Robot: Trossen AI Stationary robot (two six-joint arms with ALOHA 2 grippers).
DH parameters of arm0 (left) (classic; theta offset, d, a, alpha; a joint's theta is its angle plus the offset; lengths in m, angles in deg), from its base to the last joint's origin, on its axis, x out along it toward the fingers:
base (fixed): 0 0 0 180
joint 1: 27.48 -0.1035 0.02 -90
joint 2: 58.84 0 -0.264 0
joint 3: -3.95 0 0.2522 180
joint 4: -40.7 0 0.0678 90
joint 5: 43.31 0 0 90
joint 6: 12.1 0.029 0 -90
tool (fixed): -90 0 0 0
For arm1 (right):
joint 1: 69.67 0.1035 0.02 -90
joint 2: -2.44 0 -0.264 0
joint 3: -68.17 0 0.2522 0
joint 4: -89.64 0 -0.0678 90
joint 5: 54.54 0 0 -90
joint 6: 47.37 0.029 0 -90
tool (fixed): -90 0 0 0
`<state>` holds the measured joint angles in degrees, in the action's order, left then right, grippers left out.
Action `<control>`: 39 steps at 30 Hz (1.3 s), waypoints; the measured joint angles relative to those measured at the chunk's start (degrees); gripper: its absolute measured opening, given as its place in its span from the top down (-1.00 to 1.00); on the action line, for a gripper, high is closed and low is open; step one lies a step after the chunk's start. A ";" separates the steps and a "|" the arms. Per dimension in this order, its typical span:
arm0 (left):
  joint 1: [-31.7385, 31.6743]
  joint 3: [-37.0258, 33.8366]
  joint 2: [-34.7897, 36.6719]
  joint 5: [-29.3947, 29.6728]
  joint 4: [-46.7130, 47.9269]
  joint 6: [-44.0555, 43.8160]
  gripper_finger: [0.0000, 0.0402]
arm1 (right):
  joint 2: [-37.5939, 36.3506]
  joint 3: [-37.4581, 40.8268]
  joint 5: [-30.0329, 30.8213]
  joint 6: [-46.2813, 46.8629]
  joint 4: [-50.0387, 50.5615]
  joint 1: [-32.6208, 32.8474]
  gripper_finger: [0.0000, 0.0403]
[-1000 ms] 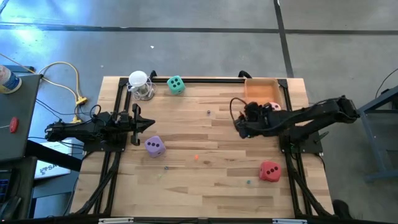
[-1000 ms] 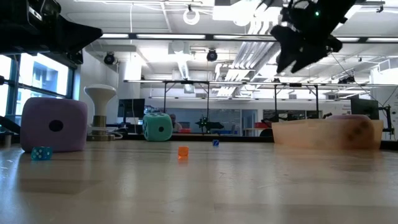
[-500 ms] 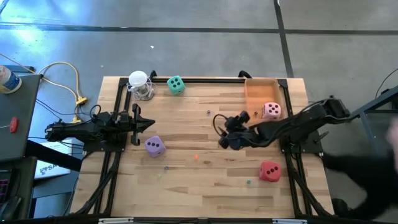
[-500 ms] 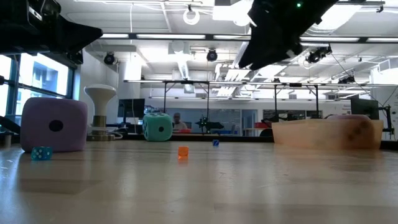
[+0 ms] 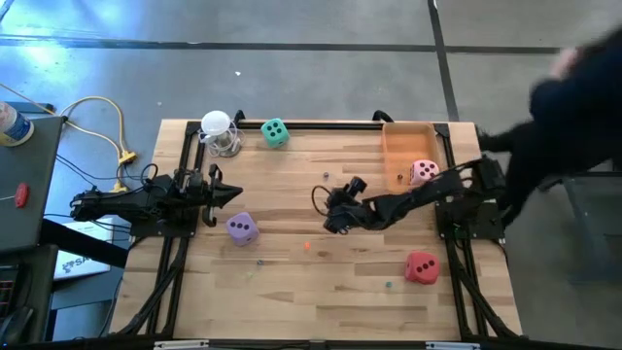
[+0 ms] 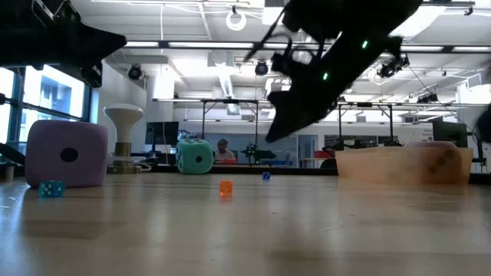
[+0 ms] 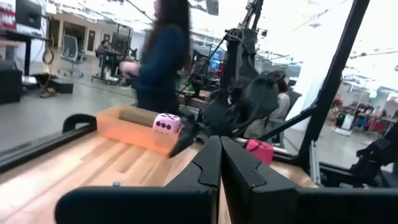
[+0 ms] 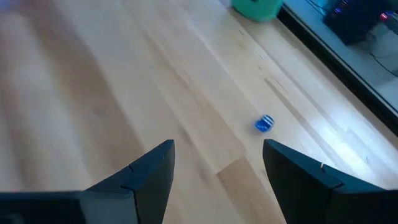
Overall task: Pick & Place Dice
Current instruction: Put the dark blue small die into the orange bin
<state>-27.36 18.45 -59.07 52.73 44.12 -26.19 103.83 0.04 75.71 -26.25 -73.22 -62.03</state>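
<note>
In the orange tray (image 5: pixel 394 146) you had the pink die (image 5: pixel 423 172), while green (image 5: pixel 275 132), purple (image 5: pixel 241 227) and red (image 5: pixel 421 266) waited on the tabletop (image 5: pixel 321 292); the right claw (image 5: pixel 333 218) was wide and empty, the left claw (image 5: pixel 212 195) shut.

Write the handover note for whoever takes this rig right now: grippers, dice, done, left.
Right gripper: open and empty, above mid-table, out from the tray side.
Left gripper: shut, empty, waiting at the left edge of the table.
Pink die: in the orange tray at the far right corner.
Purple die: on the table by the left gripper.
Green die: at the far edge, beside the white round-topped object.
Red die: on the table, near right.
Done: pink die in the tray.
Left: purple, green and red, presumably to the same tray.
A person stands by the table's right side.
</note>
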 joint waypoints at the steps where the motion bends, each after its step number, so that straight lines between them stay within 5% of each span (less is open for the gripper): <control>1: 0.00 0.00 0.00 0.02 0.01 -0.17 1.00 | 1.05 0.00 0.08 -0.22 -0.82 -0.75 -0.17; 10: 0.00 0.00 -0.02 0.02 1.10 0.73 1.00 | 8.19 0.00 -6.17 -2.95 -8.74 -6.00 -0.17; 39: 0.00 0.00 -0.02 0.04 5.42 0.67 1.00 | 14.53 -0.13 -7.43 4.96 -16.54 -14.04 -0.17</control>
<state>-27.36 18.45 -59.09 52.77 49.54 -25.51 118.36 -0.09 68.28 -21.29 -89.75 -76.07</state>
